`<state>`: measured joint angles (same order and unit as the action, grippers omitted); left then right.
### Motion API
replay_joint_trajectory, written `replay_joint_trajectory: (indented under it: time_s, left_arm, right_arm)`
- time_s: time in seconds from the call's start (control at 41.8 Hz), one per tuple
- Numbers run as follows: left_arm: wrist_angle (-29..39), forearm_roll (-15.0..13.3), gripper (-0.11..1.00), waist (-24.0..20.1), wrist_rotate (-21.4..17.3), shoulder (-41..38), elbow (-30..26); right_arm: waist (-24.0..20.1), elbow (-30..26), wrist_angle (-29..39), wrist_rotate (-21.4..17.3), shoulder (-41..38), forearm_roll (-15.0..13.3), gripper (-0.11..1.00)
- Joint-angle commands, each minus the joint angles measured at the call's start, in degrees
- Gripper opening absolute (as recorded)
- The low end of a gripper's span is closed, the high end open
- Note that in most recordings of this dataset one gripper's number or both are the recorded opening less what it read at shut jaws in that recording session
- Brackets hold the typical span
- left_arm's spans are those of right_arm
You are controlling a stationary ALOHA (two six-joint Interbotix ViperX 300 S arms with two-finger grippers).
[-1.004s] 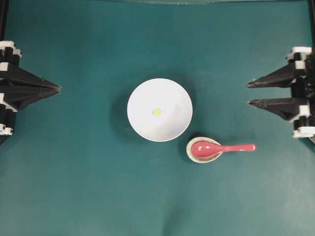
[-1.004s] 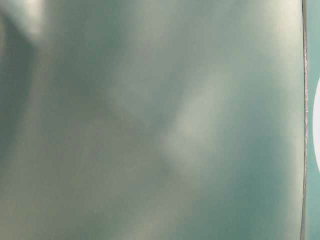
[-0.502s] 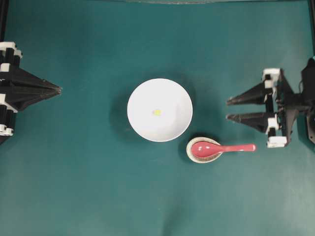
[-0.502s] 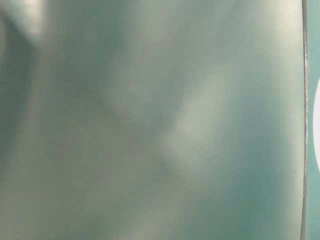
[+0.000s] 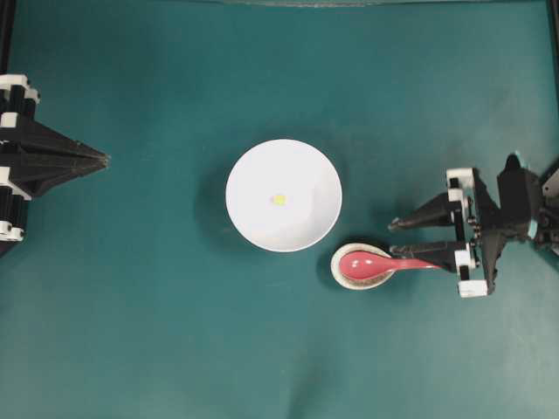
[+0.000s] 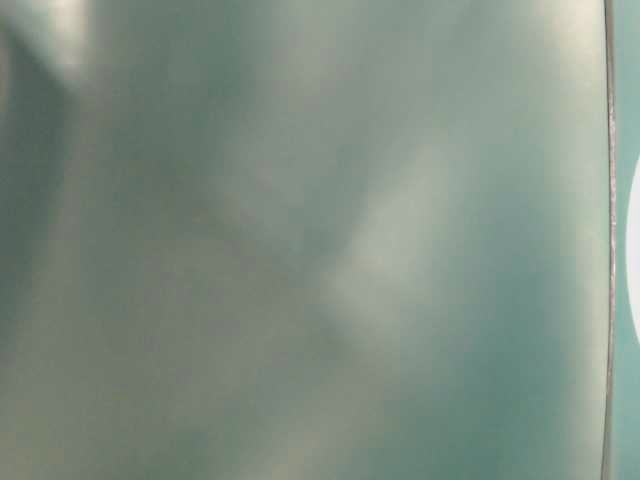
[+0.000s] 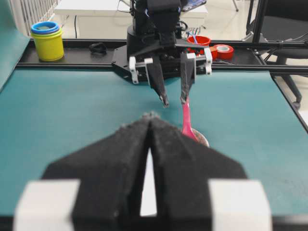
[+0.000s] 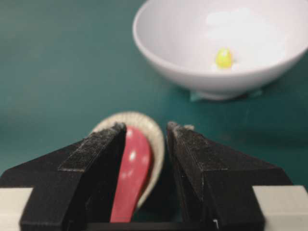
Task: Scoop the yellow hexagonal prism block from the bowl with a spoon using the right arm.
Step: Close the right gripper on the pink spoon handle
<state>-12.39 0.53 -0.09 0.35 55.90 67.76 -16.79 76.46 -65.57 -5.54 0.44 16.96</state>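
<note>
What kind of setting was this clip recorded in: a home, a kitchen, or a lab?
Most likely a robotics lab or workshop bench. A teal mat covers the table between two fixed arms, and the left wrist view shows rolls of red tape, stacked plastic cups and cables on the rail behind the right arm's base.

On the teal desk (image 5: pixel 175 332), the yellow block (image 5: pixel 279 199) sits in the white bowl (image 5: pixel 253 223), while the right hand (image 5: pixel 405 238), fingers spread, overlaps the red spoon (image 5: pixel 367 263) handle's end.
</note>
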Motion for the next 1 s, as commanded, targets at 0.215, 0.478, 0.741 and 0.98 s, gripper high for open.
replay_joint_trajectory:
  time_s: [0.215,0.478,0.741,0.98]
  left_arm:
    - [0.44,0.09,0.0,-0.09,0.0,-0.26,-0.88]
    - [0.44,0.09,0.0,-0.09,0.0,-0.26,-0.88]
    - [0.44,0.09,0.0,-0.09,0.0,-0.26,-0.88]
    - [0.44,0.09,0.0,-0.09,0.0,-0.26,-0.88]
  right_arm:
    - [-7.38,-0.18,-4.66,0.09,-5.71,6.59,0.47]
    - [-9.76,-0.09,-4.66,0.09,-7.29,7.29,0.47]
    - [-9.84,0.35,-3.6,0.09,-8.09,7.38,0.47]
    - [-9.84,0.44,-3.43,0.09,-9.49,7.29,0.47]
